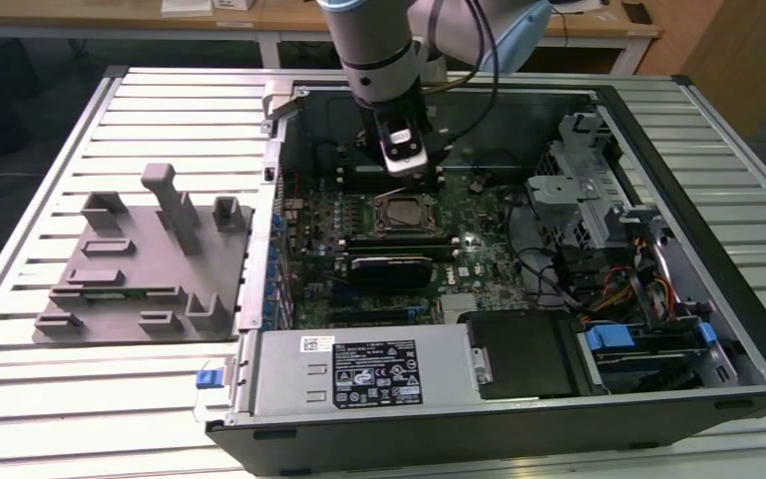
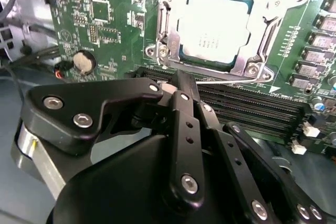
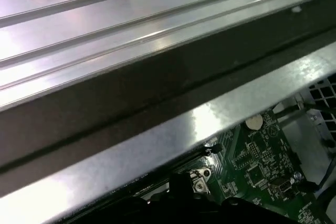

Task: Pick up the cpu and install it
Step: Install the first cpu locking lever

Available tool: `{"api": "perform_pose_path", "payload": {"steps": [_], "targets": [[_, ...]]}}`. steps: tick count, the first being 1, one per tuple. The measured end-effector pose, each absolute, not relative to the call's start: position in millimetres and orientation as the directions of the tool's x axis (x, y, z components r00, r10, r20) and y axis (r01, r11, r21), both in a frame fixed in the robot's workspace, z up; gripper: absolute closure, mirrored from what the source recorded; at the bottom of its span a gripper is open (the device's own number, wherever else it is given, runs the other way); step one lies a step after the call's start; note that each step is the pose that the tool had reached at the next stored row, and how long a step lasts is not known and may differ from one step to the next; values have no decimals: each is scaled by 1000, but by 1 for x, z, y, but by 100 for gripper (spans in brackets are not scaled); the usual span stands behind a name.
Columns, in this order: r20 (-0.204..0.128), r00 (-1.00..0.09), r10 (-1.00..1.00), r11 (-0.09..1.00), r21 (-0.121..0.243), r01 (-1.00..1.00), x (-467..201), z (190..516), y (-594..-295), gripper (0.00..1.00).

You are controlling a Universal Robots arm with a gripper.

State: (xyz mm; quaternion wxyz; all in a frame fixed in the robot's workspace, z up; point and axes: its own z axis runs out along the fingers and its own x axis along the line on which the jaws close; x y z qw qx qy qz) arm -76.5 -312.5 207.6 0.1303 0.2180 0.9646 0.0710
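The cpu [image 1: 399,212] lies flat in the motherboard socket inside the open computer case, its silvery top plate facing up. In the second wrist view the cpu [image 2: 215,27] sits inside the metal socket frame [image 2: 253,70], with nothing covering it. My gripper [image 1: 414,178] hangs just above and behind the socket in the exterior view. In the second wrist view the black gripper [image 2: 178,77] has its fingers drawn together, holds nothing, and its tip stands short of the socket's edge, apart from the chip.
A grey fixture tray [image 1: 144,269] lies on the slatted table at the exterior view's left. The case wall [image 3: 157,140] runs close to the wrist. Memory slots [image 2: 252,108], a coin battery [image 2: 83,62], the power supply [image 1: 356,374] and the drive cage [image 1: 596,200] surround the socket.
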Motion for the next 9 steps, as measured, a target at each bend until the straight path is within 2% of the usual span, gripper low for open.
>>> {"api": "perform_pose_path", "payload": {"steps": [9], "targets": [[-220, -841, 495, 867, 194, 459, -78, 204, -309, 89]]}}
